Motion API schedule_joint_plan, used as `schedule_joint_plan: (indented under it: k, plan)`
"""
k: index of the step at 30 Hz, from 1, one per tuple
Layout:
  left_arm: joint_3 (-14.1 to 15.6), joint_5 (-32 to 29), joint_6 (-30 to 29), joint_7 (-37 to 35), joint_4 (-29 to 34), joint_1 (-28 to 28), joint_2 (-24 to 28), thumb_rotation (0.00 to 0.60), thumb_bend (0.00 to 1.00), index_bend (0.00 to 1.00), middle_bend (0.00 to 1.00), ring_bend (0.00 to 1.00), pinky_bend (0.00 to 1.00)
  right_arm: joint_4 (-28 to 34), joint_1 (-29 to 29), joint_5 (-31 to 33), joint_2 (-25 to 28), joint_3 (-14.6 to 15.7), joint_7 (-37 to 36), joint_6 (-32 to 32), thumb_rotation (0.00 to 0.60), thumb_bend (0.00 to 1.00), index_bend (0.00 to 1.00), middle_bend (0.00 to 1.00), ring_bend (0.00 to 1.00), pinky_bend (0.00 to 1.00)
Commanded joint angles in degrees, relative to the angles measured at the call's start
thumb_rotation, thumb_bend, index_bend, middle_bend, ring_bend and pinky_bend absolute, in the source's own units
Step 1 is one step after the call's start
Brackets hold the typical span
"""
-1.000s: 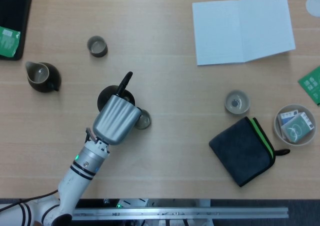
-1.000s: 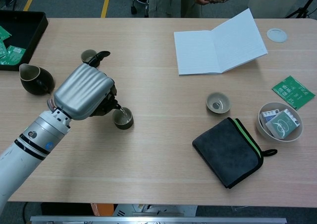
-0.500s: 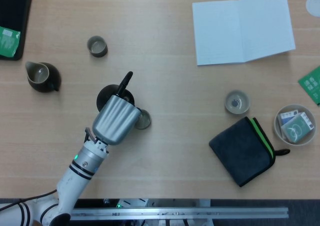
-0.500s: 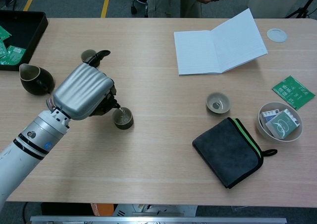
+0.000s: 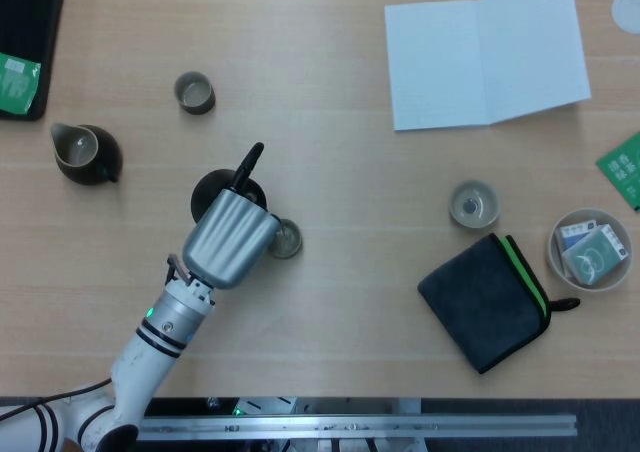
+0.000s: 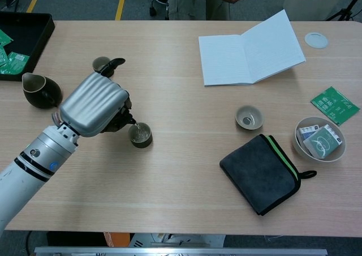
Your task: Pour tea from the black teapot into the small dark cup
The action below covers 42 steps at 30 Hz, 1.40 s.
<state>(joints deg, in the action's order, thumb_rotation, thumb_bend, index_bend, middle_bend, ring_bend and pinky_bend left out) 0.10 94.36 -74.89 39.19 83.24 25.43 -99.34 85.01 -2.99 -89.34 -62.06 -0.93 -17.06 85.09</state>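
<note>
The left hand (image 6: 93, 111) gripped the black teapot (image 5: 222, 190), tilted over the small dark cup (image 6: 139, 135); overtilting risked spilling beside that cup.

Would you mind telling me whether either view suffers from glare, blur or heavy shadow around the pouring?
Head view: even light, sharp, but the left robot hand hides most of the black teapot. Chest view: equally sharp, soft highlights on the hand's shell, only faint shadows beside the small dark cup; no blur in either.
</note>
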Motion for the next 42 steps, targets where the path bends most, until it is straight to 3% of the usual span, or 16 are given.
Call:
schedule_joint_plan:
  k: [1,26,35,42]
  plan:
    - [0.0,0.0,0.1,-0.2,-0.1,0.0,0.1,0.600,0.34,0.96,0.99,0.79,0.10,0.1,0.0,-0.1,0.1,0.0,0.0,0.0,0.600,0.01,0.32,0.37,0.25,0.18]
    - [-3.1,-9.0,5.3,-11.4,4.2,0.1,3.2,0.600,0.34,0.95,0.98,0.78,0.10,2.6,-0.6,0.0,0.6,-0.3,2.7,-0.5,0.600,0.01,0.32,0.37,0.25,0.18]
    - [-7.5,-16.3,10.0,-20.1,7.2,1.7,5.4,0.600,0.34,0.94,0.97,0.77,0.10,3.6,-0.6,0.2,0.9,-0.4,3.7,-0.6,0.600,0.01,0.32,0.37,0.25,0.18]
    - [-10.1,-19.6,12.2,-25.2,5.2,3.3,5.7,0.600,0.34,0.92,0.95,0.75,0.10,3.6,-0.6,0.5,0.9,-0.5,3.7,-0.7,0.600,0.01,0.32,0.37,0.25,0.18]
